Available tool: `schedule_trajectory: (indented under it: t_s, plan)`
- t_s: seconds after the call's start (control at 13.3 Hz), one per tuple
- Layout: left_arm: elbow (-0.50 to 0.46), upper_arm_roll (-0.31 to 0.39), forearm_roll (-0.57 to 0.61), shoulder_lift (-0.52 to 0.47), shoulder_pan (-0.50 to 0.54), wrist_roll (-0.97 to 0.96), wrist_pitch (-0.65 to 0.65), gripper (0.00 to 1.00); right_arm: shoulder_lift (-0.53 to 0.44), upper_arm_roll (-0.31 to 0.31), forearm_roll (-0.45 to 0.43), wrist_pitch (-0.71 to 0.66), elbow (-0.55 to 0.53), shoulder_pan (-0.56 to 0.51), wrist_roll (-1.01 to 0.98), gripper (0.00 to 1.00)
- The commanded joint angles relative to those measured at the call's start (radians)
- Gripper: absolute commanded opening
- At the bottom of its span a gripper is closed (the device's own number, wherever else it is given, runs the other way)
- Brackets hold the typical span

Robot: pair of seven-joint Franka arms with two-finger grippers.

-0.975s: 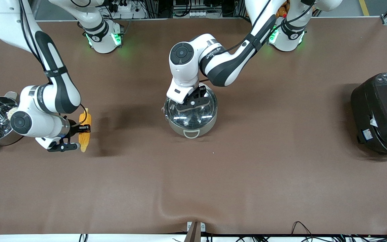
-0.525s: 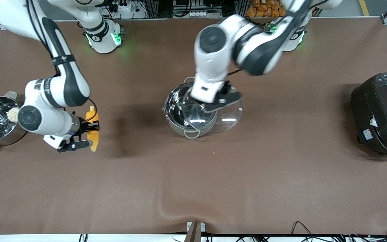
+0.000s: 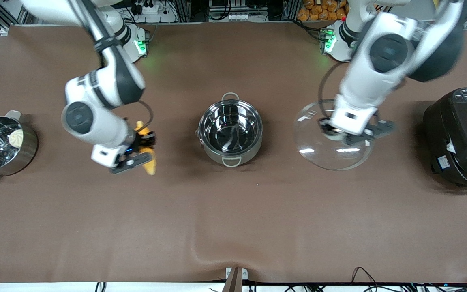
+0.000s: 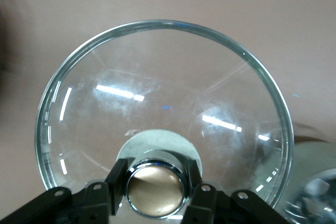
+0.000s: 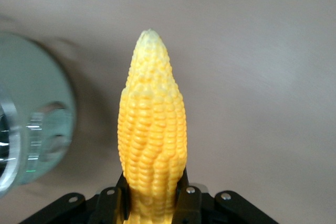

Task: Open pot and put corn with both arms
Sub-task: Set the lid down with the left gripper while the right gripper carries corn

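The steel pot (image 3: 230,132) stands open in the middle of the table, empty; part of it also shows in the right wrist view (image 5: 26,129). My left gripper (image 3: 345,134) is shut on the copper knob (image 4: 155,190) of the glass lid (image 3: 330,138) and holds the lid in the air over the table between the pot and the black cooker. My right gripper (image 3: 138,152) is shut on the yellow corn (image 3: 147,156), held above the table beside the pot, toward the right arm's end. In the right wrist view the corn (image 5: 152,135) points away from the jaws.
A steel steamer pot with a white bun (image 3: 2,144) stands at the right arm's end of the table. A large black cooker (image 3: 460,136) stands at the left arm's end. The brown table cover has a ripple near the front edge (image 3: 201,247).
My left gripper lifted the lid off the pot and carried it toward the black cooker. My right gripper lifted the corn and moved it toward the pot.
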Motion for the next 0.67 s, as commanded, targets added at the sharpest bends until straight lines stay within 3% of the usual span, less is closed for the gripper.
schedule_trajectory:
  t_s: [0.0,0.15,0.3,0.6]
  plan:
    - [-0.244,-0.015,-0.047,-0.117,0.142,0.174,0.175,0.00,0.037,-0.012,0.002,-0.011,0.093,0.101,0.018,0.02]
    - [-0.335,-0.013,-0.047,-0.104,0.181,0.221,0.261,0.00,0.104,-0.015,-0.046,-0.016,0.190,0.191,0.021,0.02]
    - [-0.471,-0.013,-0.047,-0.092,0.192,0.247,0.437,0.00,0.156,-0.015,-0.137,-0.016,0.241,0.263,0.064,0.02]
    - [-0.557,-0.013,-0.032,0.011,0.192,0.250,0.565,0.00,0.283,-0.018,-0.246,-0.069,0.374,0.374,0.089,0.02]
